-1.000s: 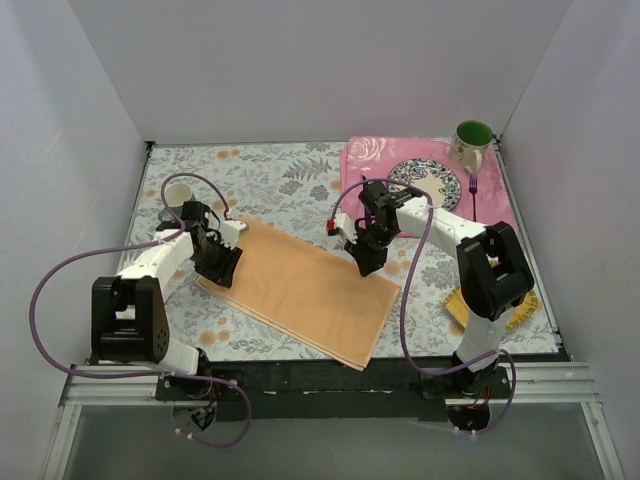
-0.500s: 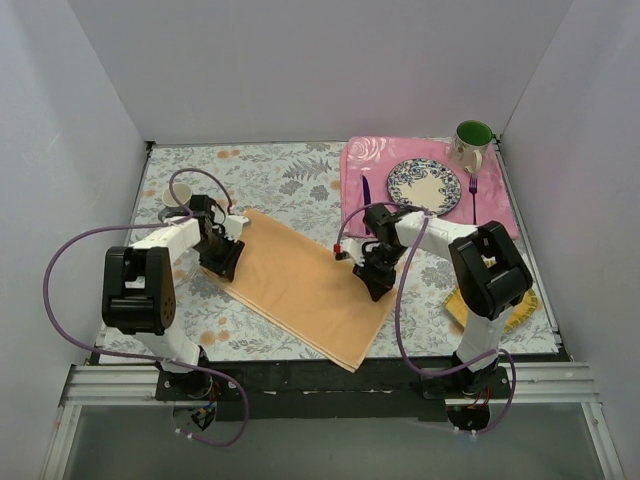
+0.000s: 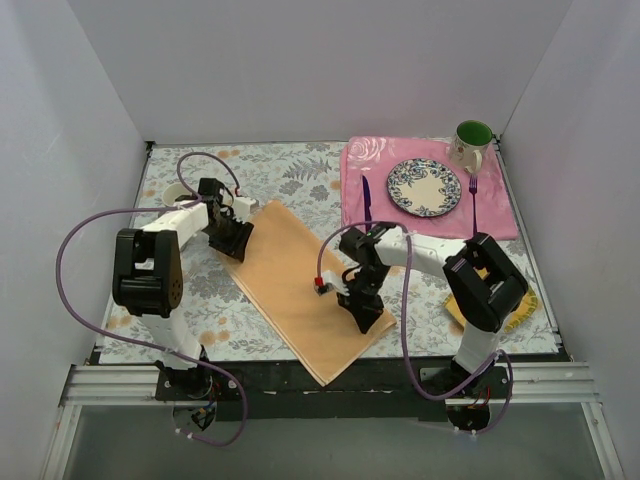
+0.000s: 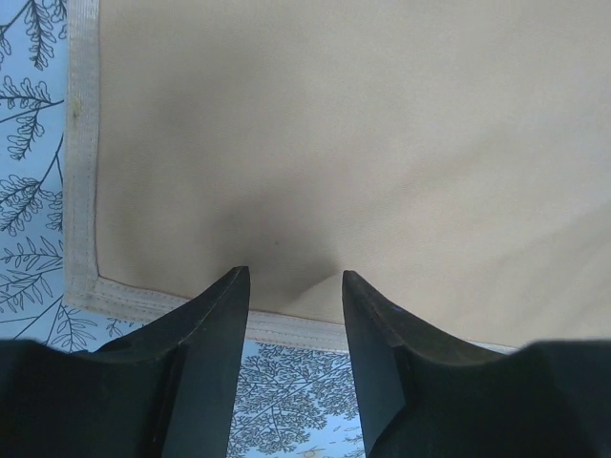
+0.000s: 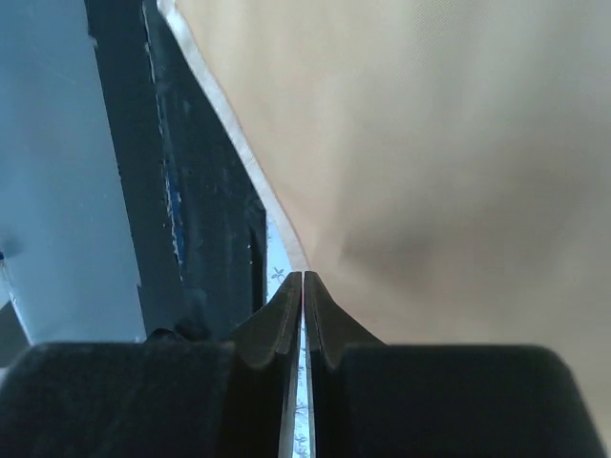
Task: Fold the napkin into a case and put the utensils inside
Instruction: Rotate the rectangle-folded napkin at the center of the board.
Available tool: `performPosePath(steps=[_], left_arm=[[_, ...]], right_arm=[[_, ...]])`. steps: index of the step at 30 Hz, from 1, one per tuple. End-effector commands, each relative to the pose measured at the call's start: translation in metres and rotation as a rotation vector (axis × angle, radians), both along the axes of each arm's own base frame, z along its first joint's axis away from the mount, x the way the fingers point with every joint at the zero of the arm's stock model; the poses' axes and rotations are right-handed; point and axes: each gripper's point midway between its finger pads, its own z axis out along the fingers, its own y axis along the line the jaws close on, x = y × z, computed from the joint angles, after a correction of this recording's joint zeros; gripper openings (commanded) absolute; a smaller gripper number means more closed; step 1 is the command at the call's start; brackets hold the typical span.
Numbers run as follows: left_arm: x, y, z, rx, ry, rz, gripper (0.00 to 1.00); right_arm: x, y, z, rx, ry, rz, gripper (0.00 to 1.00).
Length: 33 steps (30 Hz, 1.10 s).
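Over the last second the right end effector (image 5: 303,279) has drawn back toward the near edge of the counter (image 3: 280,175) and the left end effector (image 4: 291,277) has shifted farther away. The napkin (image 3: 290,280) has swung with them, from lying across the counter to running steeply from far left to near right.

The right end effector's fingers are pressed together, with the napkin's right-hand edge just below their tips; the cloth lies smooth around that spot. The left end effector stands partly open at the napkin's far-left corner. Its two fingers straddle the hem, and a small pucker of cloth rises between them.

The napkin lies flat as a long peach-orange rectangle. Its near corner reaches past the patterned counter onto the black front rail.

On the pink placemat (image 3: 360,160) at the far right, the knife (image 3: 366,200) lies left of the plate (image 3: 424,186) and the fork (image 3: 473,200) right of it. Both are well apart from the napkin.
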Motion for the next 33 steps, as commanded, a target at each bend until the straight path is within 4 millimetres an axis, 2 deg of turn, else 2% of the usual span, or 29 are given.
performPosePath(steps=[1,3,7,11,15,19,23,28,30,31,32,33], left_arm=[[0.008,-0.015,0.034,-0.083,-0.064,0.012,0.44],[0.000,-0.016,0.035,-0.089,-0.043,0.020,0.44],[-0.015,-0.014,0.031,-0.084,-0.016,0.029,0.44],[-0.026,-0.008,0.020,-0.056,0.004,0.047,0.44],[-0.025,-0.008,0.009,-0.050,0.023,0.059,0.43],[-0.012,-0.009,0.002,-0.048,0.027,0.051,0.43],[0.005,-0.011,-0.007,-0.034,0.027,0.035,0.42],[0.027,-0.025,-0.020,-0.024,0.033,0.009,0.42],[0.044,-0.031,-0.019,-0.032,0.015,0.017,0.42],[0.046,-0.032,-0.027,-0.035,0.039,0.024,0.42],[0.059,-0.034,-0.024,-0.035,0.025,0.040,0.42],[0.063,-0.034,-0.025,-0.038,0.032,0.060,0.41]], right_arm=[[0.041,0.027,0.038,0.134,-0.041,-0.089,0.11],[0.060,0.035,0.038,0.150,-0.083,-0.120,0.12],[0.089,0.030,0.020,0.084,-0.165,-0.156,0.11],[0.100,0.021,-0.007,0.006,-0.175,-0.176,0.11],[0.088,0.016,-0.017,-0.012,-0.133,-0.181,0.11],[0.058,0.006,-0.026,-0.036,-0.036,-0.186,0.11],[0.034,0.006,-0.031,-0.047,0.015,-0.157,0.11],[0.006,0.030,-0.026,-0.015,0.063,-0.108,0.12],[0.006,0.048,-0.018,0.027,0.067,-0.112,0.12],[0.010,0.054,-0.016,0.039,0.069,-0.122,0.13],[0.012,0.058,-0.012,0.042,0.074,-0.128,0.13],[0.022,0.068,-0.003,0.066,0.054,-0.131,0.14]])
